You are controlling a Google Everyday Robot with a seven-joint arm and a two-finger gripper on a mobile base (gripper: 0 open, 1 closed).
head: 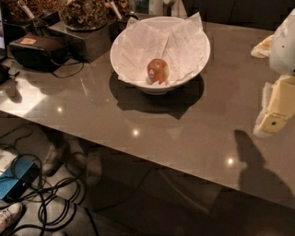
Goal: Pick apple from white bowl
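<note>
The one camera looks steeply down from above the near edge of the bench [184, 138], facing its far edge from middling range. The claw [274, 117] hangs over the right side, between those edges.

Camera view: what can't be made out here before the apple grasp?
- Tool: at the right edge of the frame, well right of the white bowl; partly cut off by that edge.
- Apple: far side and underside, hidden by its own body and the paper lining.
- Inner surface of the white bowl: covered by the paper lining.
- Snack containers: tops cut off by the upper edge.
</note>
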